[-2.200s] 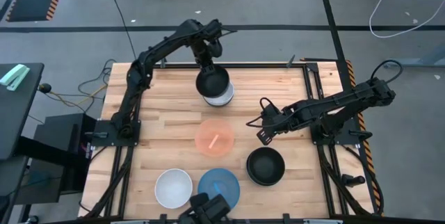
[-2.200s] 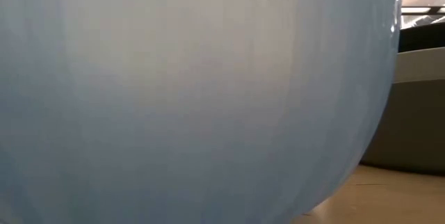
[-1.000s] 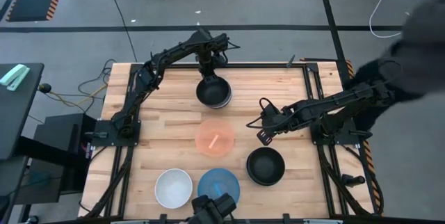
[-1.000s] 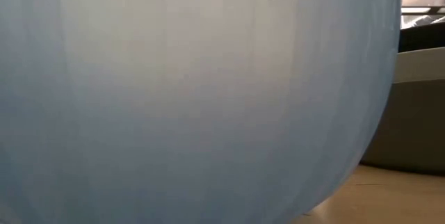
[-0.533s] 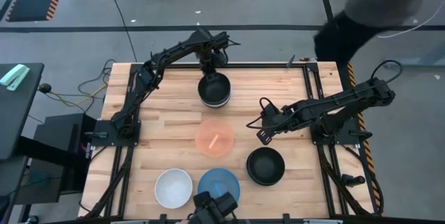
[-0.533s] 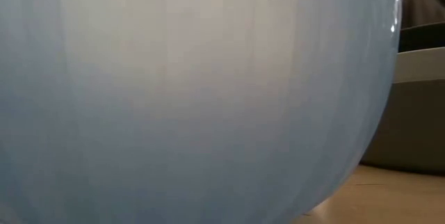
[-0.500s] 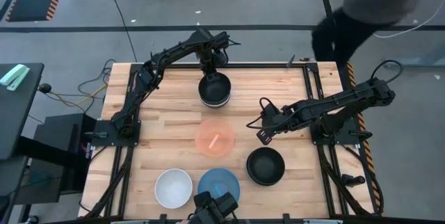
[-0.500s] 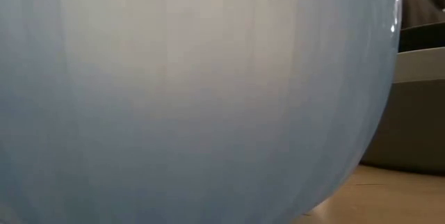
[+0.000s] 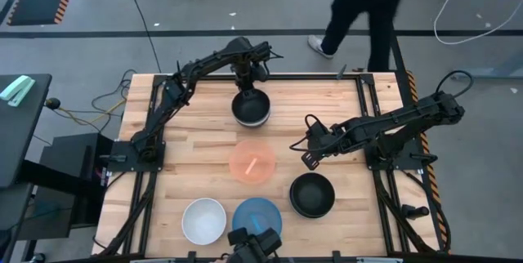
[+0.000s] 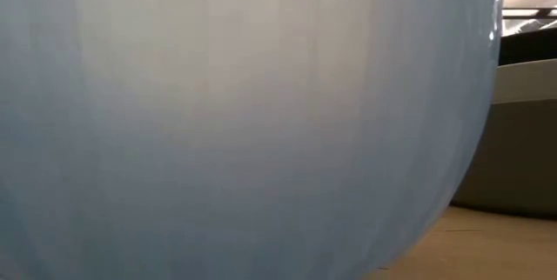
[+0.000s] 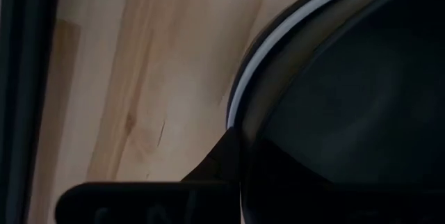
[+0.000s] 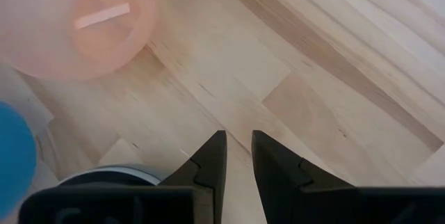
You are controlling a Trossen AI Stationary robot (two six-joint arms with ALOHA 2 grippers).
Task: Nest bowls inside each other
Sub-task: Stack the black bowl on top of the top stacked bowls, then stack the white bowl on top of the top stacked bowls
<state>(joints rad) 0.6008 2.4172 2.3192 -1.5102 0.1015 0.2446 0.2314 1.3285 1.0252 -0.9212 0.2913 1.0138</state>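
**High view: left arm seats black bowl on stack**

Left gripper (image 9: 249,91) pinches the rim of the black bowl (image 9: 251,105), sitting mouth-up in the white bowl (image 9: 255,121) at the table's far middle. Right gripper (image 9: 310,158) idles mid-table, fingers slightly parted, empty. Bowls look rigid, light and slick; grip by the rim.

Showing pale, smooth wood in jointed planks with visible grain across the surface (image 9: 196,132). Looking translucent and plastic-like, the salmon-pink bowl (image 9: 252,162), letting the wood's tone through. Appearing smooth and faintly glossy, the blue bowl (image 9: 257,218) and the white bowl (image 9: 203,220). Reading matt and dark, the near black bowl (image 9: 311,194) and the far black bowl (image 9: 250,105), a white rim (image 11: 259,65) edging beneath it. Looking matt black and hard, the right claw (image 12: 238,156).
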